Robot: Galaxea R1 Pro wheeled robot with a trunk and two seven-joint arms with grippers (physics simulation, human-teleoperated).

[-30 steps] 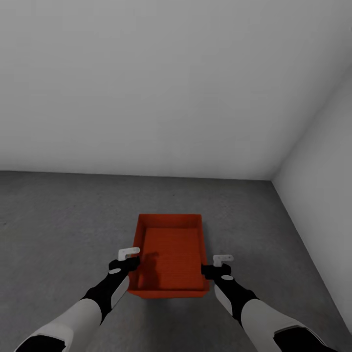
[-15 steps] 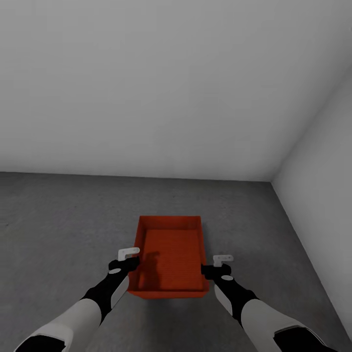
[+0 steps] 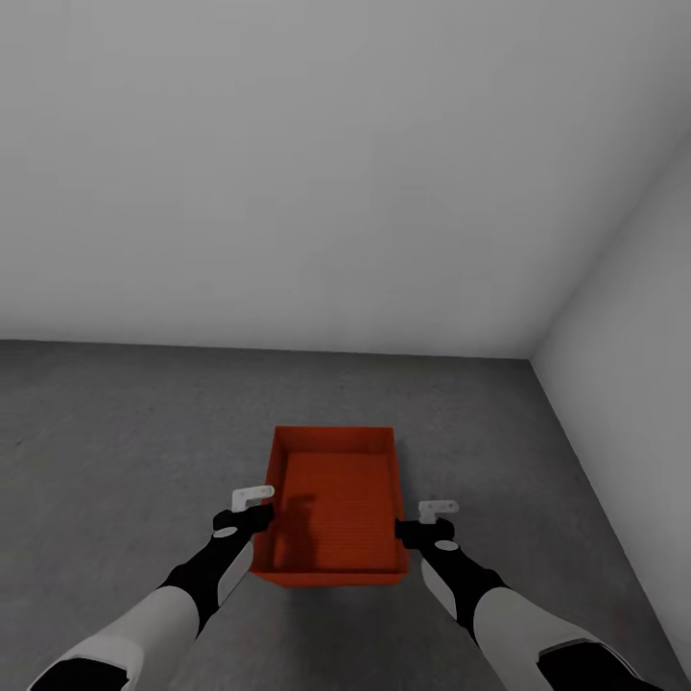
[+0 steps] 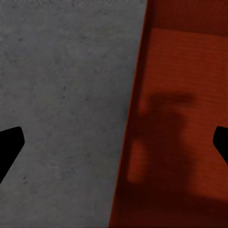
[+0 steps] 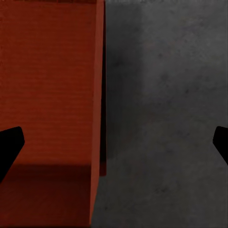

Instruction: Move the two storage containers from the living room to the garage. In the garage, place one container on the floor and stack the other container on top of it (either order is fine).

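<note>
Where plain white walls (image 3: 336, 173) meet in a corner, the dark grey concrete floor (image 3: 115, 432) carries one orange-red storage container (image 3: 334, 504), sitting open-topped between both arms. Left gripper (image 3: 251, 509) straddles its left wall, right gripper (image 3: 422, 523) its right wall, each with fingers spread wide, gripping nothing.

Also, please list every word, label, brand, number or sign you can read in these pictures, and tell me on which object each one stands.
There are none to read.
Storage container: plain orange-red walls and bottom, no label or print.
Floor: speckled grey concrete, no markings.
Walls: plain white, no sign.
Left pincer and right pincer: no visible lettering.
</note>
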